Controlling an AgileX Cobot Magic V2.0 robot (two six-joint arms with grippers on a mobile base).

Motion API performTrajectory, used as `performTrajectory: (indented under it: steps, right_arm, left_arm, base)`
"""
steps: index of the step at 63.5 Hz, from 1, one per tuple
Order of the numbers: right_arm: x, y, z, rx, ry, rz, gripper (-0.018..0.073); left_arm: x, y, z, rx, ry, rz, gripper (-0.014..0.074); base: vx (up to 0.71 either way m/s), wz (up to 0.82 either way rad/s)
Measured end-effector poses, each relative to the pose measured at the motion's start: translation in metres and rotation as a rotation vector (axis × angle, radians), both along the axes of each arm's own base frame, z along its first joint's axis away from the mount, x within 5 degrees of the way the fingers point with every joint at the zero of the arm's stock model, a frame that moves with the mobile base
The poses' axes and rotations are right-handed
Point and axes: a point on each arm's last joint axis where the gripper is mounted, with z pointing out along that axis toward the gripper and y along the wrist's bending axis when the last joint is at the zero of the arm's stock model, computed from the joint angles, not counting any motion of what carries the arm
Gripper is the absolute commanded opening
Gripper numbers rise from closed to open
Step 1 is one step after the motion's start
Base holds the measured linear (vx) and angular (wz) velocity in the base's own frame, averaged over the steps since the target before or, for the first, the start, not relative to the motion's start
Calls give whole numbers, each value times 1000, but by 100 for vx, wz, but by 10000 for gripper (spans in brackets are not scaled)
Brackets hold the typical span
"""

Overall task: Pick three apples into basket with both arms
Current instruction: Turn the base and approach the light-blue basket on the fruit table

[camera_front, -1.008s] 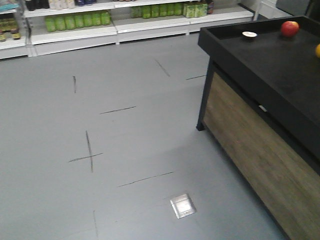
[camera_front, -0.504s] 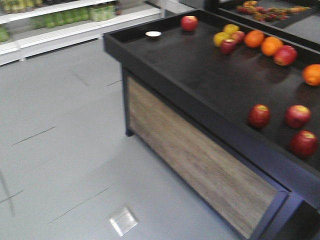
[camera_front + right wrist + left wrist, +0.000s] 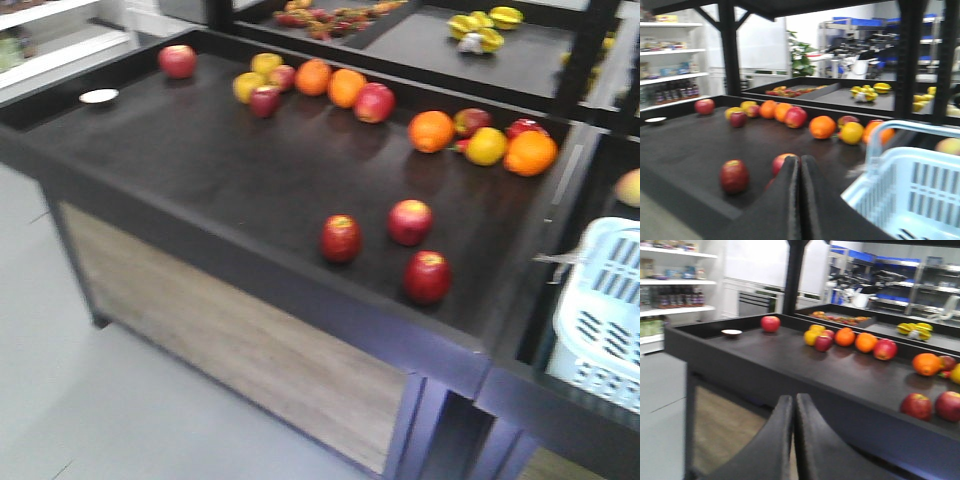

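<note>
Three dark red apples lie close together near the front edge of the black display table: one on the left, one behind, one nearest. The pale blue slotted basket stands to their right, beyond the table's end. My left gripper is shut and empty, low in front of the table, with two of the apples off to its right. My right gripper is shut and empty too, between an apple and the basket; its fingers partly hide another apple.
Oranges, yellow fruit and other red apples line the table's back. A bright red apple and a small white dish sit far left. Black uprights and a second fruit tray stand behind. Grey floor lies below left.
The front view has swung right, from bare floor and shelves to the table. The three apples and then the basket have come into view.
</note>
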Motion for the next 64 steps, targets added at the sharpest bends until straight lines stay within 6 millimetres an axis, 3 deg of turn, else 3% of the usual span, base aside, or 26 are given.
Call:
performTrajectory:
  steps: [64]
  right_arm:
    - [0, 0, 0, 0, 0, 0, -9]
  left_arm:
    - [0, 0, 0, 0, 0, 0, -6]
  base:
    - [14, -56]
